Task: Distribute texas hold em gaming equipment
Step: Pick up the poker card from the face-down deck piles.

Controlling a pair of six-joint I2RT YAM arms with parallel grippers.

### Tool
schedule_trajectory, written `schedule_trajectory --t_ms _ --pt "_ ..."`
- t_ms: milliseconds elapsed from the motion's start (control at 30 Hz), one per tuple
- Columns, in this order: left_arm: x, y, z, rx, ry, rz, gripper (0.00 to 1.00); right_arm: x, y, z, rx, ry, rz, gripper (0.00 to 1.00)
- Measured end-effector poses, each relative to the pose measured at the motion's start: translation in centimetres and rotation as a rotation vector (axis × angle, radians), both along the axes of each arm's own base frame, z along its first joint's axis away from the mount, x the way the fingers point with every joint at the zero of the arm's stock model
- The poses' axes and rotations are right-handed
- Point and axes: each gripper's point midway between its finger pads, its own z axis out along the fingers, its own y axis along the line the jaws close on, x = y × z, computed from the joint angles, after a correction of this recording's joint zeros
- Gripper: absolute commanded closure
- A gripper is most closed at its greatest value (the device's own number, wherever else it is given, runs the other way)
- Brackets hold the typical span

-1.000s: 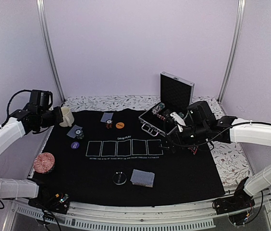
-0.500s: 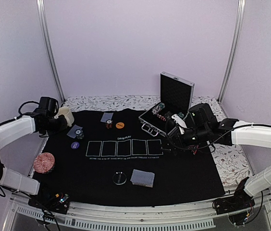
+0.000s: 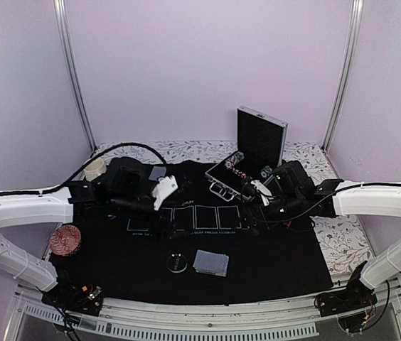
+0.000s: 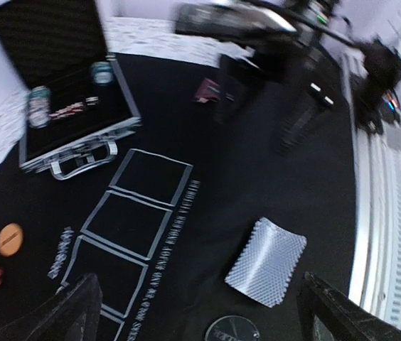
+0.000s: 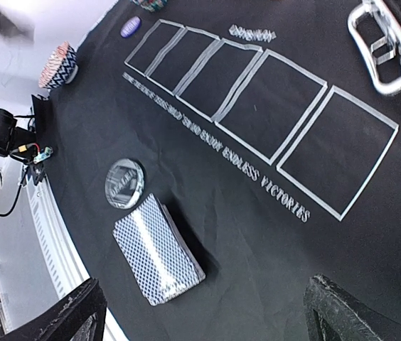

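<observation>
Left gripper (image 4: 202,309) and right gripper (image 5: 207,309): jaws apart, empty. Both face the deck (image 5: 159,249); simultaneous reach risks collision

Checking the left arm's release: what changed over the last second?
Left gripper swung right from beside the cream mug to over the mat; its jaws, shut before, are now open and empty. Right gripper barely moved, jaws open. Mug, card deck and case stayed put.
</observation>
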Motion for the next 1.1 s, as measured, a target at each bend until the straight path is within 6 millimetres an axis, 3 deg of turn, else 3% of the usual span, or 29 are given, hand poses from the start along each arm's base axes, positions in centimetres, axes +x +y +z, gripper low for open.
schedule_trajectory --t_ms 100,167,267,433,533,567,733,900,1100 --pt "-3.1 -2.9 -4.5 0.100 0.019 -0.217 0.02 -0.5 -0.3 -1.0 -0.010 0.044 -0.014 0.01" --pt "-3.9 -3.6 -7.4 0.164 0.040 -0.294 0.02 -1.1 -0.3 -1.7 -0.012 0.077 -0.018 0.01" --pt "-4.4 -4.3 -9.9 0.232 0.041 -0.377 0.02 -2.2 -0.1 -2.8 -0.023 0.125 -0.014 0.01" --pt "-4.0 -7.0 -10.9 0.284 -0.008 -0.440 0.11 -3.8 0.4 -4.4 -0.044 0.184 -0.001 0.01" --pt "-2.6 -7.6 -11.1 0.292 0.001 -0.365 0.41 -4.4 0.5 -5.2 -0.050 0.206 -0.002 0.01" --pt "-2.0 -7.6 -11.2 0.294 0.014 -0.325 0.46 -4.5 0.5 -5.4 -0.053 0.213 -0.004 0.01" --pt "-0.4 -7.5 -11.9 0.283 0.126 -0.125 0.33 -4.8 0.7 -5.9 -0.062 0.229 -0.014 0.01" --pt "-1.2 -6.6 -13.6 0.288 0.239 -0.017 0.34 -5.1 1.0 -6.3 -0.066 0.229 -0.023 0.01" --pt "-1.7 -5.9 -16.6 0.350 0.323 0.097 0.32 -6.0 1.1 -8.5 -0.137 0.242 -0.021 0.01"
